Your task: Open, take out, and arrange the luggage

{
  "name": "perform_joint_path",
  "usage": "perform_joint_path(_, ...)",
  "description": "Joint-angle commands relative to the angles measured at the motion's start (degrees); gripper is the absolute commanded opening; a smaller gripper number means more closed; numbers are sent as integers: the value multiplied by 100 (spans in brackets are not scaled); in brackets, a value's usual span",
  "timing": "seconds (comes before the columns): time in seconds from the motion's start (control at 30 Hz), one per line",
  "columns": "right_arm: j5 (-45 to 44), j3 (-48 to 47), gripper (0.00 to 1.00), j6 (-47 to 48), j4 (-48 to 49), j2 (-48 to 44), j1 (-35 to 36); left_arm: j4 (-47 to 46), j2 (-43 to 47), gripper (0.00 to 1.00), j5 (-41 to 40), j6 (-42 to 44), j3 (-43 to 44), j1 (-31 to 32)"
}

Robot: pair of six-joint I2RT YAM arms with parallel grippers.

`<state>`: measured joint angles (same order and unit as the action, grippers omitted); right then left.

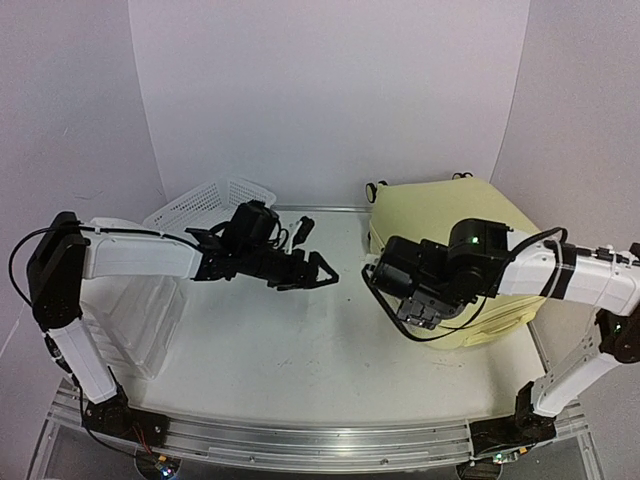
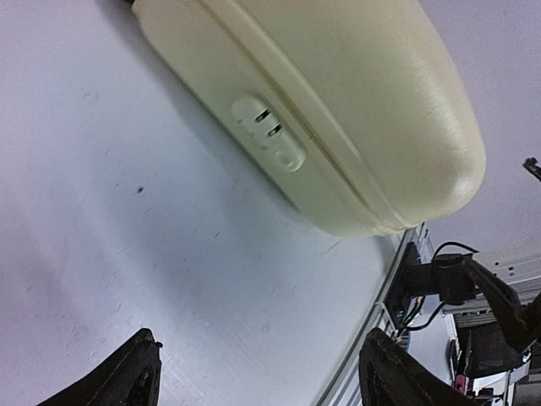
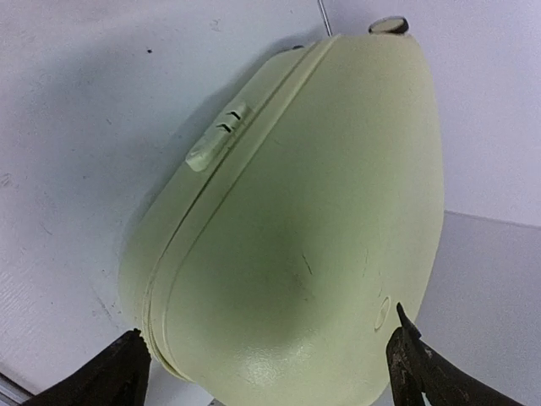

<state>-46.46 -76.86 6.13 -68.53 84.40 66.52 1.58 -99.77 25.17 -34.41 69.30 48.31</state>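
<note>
The luggage [image 1: 450, 212] is a pale yellow hard-shell suitcase lying closed and flat on the right half of the table, with its caster wheels [image 1: 376, 190] at the far end. The left wrist view shows its side seam and latch [image 2: 269, 133] on the luggage [image 2: 363, 101]. My left gripper [image 1: 322, 270] hangs open over the middle of the table, pointing at the suitcase and apart from it; in the wrist view the left gripper [image 2: 260, 382] has only bare table between its fingers. My right gripper [image 1: 400, 288] is open above the near left corner of the luggage [image 3: 313, 228], its fingers [image 3: 423, 376] straddling the shell.
A white mesh basket [image 1: 205, 205] stands at the back left. A clear plastic drawer organizer [image 1: 132, 318] sits at the left beneath my left arm. The metal table rail [image 1: 300, 440] runs along the near edge.
</note>
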Motion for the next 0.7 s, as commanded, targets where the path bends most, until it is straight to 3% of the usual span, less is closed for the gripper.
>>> perform_joint_path(0.0, -276, -165, 75, 301, 227, 286, 307, -132, 920, 82, -460, 292, -666, -120)
perform_joint_path(0.03, -94, -237, 61, 132, 242, 451, 306, -135, 1105, 82, -524, 309, -838, -147)
perform_joint_path(0.13, 298, -243, 38, -194, 507, 932, 300, -132, 1652, 82, -701, 326, -1338, -256)
perform_joint_path(0.2, 300, -201, 34, -404, 696, 1215, 300, -128, 2015, 83, -814, 334, -1564, -319)
perform_joint_path(0.37, -334, -296, 9, -988, 762, 1877, 259, -21, 2730, 84, -1013, 388, -1895, -384)
perform_joint_path(0.67, -664, -179, 0, -1703, 521, 2351, -205, 77, 2955, 86, -1043, 400, -2001, -410)
